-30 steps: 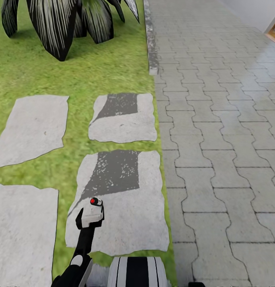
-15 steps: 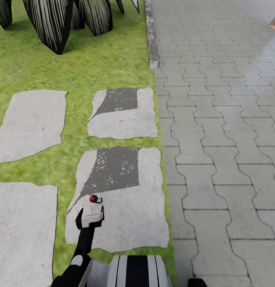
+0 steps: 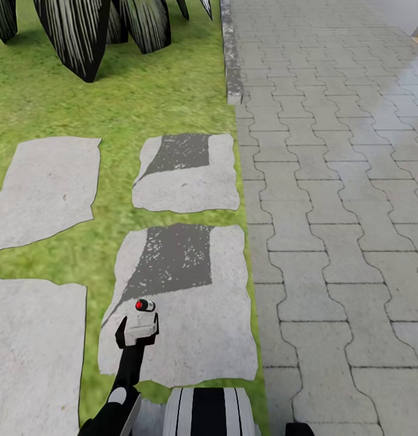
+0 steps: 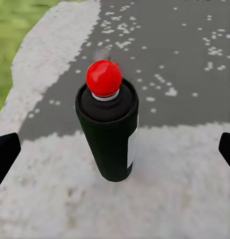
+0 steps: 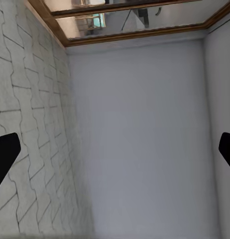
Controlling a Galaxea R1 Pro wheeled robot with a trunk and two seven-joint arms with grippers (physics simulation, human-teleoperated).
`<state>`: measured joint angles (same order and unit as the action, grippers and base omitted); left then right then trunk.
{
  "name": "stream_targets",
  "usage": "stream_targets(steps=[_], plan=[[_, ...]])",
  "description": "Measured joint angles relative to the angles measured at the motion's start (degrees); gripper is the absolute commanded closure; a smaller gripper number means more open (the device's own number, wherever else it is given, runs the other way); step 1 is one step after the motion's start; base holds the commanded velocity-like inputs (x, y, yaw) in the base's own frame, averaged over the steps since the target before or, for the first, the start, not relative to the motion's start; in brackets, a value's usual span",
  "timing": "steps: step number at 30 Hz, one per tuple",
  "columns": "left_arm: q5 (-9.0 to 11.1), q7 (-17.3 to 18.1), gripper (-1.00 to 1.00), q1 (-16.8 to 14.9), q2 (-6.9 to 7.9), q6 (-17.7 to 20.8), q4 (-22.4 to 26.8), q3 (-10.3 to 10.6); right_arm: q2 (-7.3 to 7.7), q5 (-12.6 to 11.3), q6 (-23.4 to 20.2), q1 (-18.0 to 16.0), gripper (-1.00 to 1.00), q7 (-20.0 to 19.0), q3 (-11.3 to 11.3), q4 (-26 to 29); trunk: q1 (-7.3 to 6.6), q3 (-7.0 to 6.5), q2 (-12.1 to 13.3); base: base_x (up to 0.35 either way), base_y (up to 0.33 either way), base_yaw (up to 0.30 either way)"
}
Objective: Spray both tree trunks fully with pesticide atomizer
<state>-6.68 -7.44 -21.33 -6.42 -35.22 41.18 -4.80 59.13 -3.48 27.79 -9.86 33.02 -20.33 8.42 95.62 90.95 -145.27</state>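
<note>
Start on your left: the left gripper (image 4: pixel 115 149) is spread wide, one black fingertip (image 4: pixel 5 152) at each edge of the wrist view, and nothing is between them yet. The atomizer (image 4: pixel 109 127) stands upright ahead of it, a black can with a red cap (image 4: pixel 104 77), centred in the gap and apart from both fingers. In the head view the can (image 3: pixel 144 305) sits on a stepping stone (image 3: pixel 190 339), just beyond the white wrist block of the left arm (image 3: pixel 139 330), at the edge of the stone's dark patch. The step in hand looks like the grasp — so ease the gripper straight forward, keeping the can centred, and close only once the fingers flank the black body well below the cap. A narrow upright can will likely tip if one finger reaches it first, so come in level and slow. Keep the cap clear, since you will probably need it to spray. Grass (image 3: pixel 142 109) and a striped-leaf plant (image 3: pixel 81 30) lie further off, with paving (image 3: pixel 329 200) to the right; no tree trunk is in sight, so expect a drive after the pickup. On your right, the right gripper (image 5: pixel 115 154) is also open and empty — facing a pale wall (image 5: pixel 144 149), well away from the work.
</note>
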Motion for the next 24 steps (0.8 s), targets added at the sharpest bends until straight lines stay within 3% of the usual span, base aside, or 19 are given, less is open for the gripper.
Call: stream_targets(steps=[24], plan=[[0.01,0.00,-1.00,0.00,-0.07,-0.02,-0.19,-0.01,0.00,0.02,0.00,0.00,-1.00,0.00,0.01,0.01,0.06,0.44,-0.02,0.038,0.013,0.000]])
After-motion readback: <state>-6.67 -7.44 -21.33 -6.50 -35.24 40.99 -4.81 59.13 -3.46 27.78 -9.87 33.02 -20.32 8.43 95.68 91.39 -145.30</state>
